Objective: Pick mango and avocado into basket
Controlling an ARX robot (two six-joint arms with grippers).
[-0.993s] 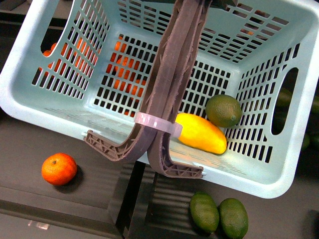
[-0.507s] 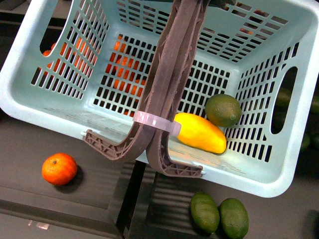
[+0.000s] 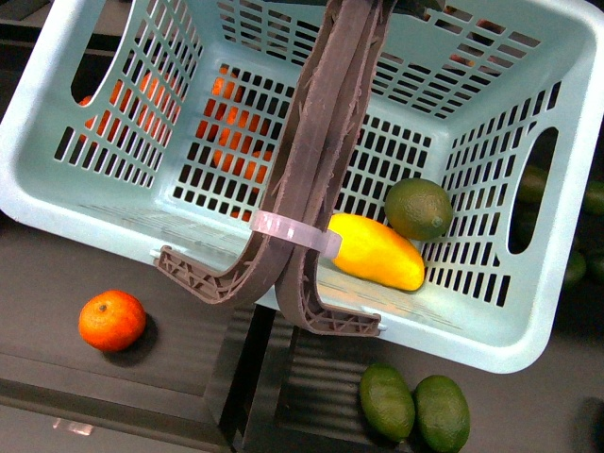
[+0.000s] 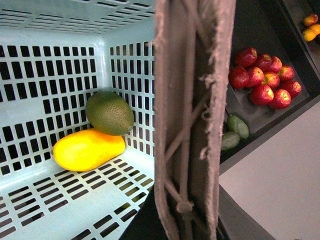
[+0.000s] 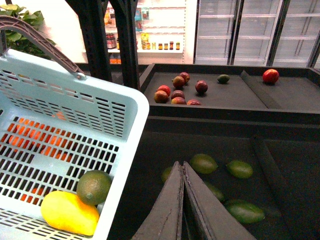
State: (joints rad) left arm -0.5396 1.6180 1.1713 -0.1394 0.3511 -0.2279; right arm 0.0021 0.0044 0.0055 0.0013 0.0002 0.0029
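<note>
The pale turquoise basket (image 3: 113, 226) hangs tilted, lifted by its two brown-grey handles (image 3: 321, 142), which are tied together. The yellow mango (image 3: 376, 250) and the dark green avocado (image 3: 419, 209) lie touching in its low corner; both also show in the left wrist view, the mango (image 4: 87, 148) and the avocado (image 4: 110, 113), and in the right wrist view, the mango (image 5: 69, 212) and the avocado (image 5: 93, 186). My left gripper (image 4: 187, 220) is shut on the basket's handles (image 4: 192, 100). My right gripper (image 5: 181, 167) is shut and empty, beside the basket (image 5: 125, 115), over the dark bin.
An orange citrus (image 3: 112, 320) lies on the dark shelf below the basket; more oranges show through its slots. Two green fruits (image 3: 415, 406) lie below its front rim. Several green fruits (image 5: 240, 169) lie in the bin near my right gripper. Red fruits (image 4: 265, 80) fill a farther tray.
The basket has shifted slightly up and left in the front view, with the mango and avocado riding along in it. The fruits on the shelf stay put.
</note>
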